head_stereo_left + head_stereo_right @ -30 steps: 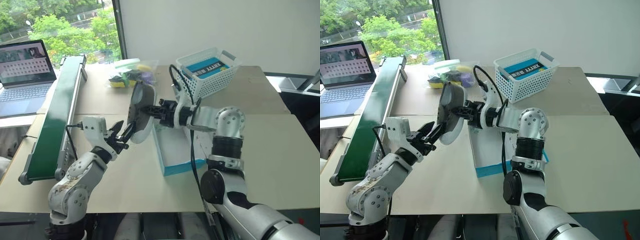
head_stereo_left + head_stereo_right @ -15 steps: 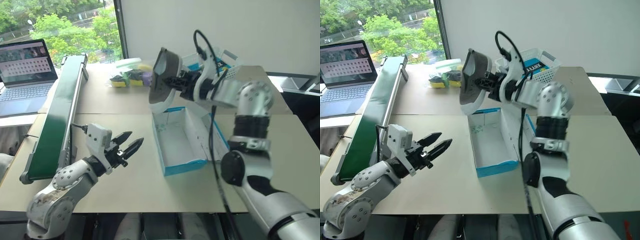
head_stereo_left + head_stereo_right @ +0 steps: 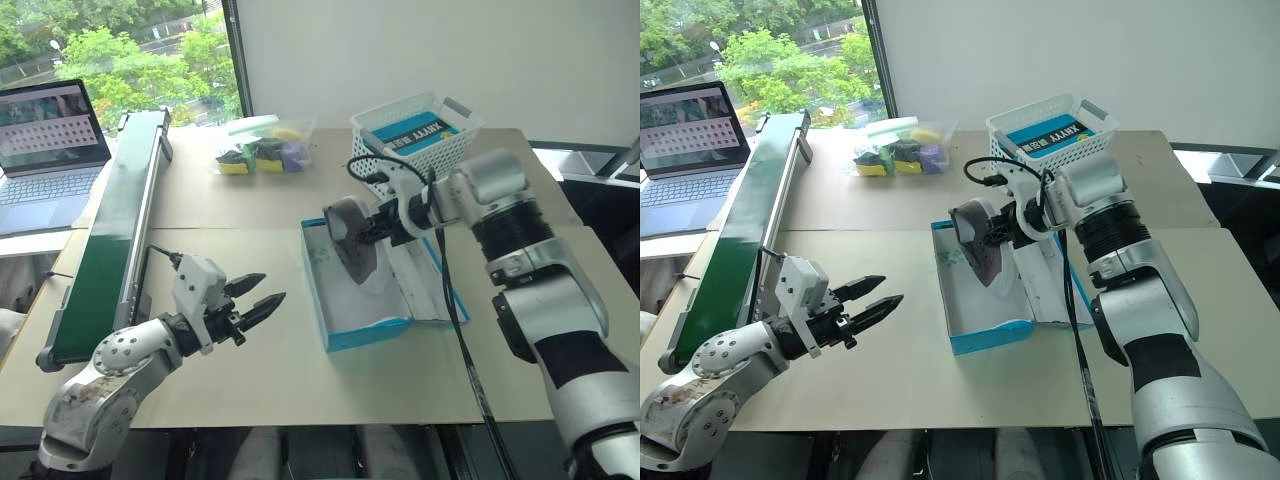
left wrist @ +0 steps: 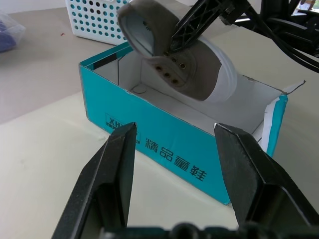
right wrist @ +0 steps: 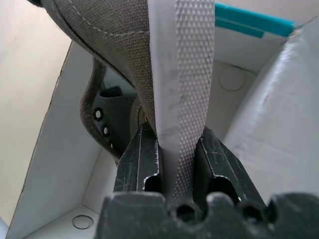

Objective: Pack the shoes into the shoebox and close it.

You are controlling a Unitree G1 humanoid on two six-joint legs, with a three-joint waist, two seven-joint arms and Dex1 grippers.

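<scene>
Right pincer (image 5: pixel 177 164)-held shoe (image 3: pixel 352 238) inside open shoebox (image 3: pixel 352 335)

My right arm reaches forward with its wrist bent inward and down, my right gripper (image 3: pixel 1002 226) pinched on the shoe (image 3: pixel 973 238). My left arm sits low and bent, my left gripper (image 3: pixel 872 301) level, fingers spread apart, holding nothing

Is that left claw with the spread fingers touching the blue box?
Apart. In the left eye view the left gripper hangs over bare table, a clear strip of tabletop between its fingers and the shoebox.
</scene>
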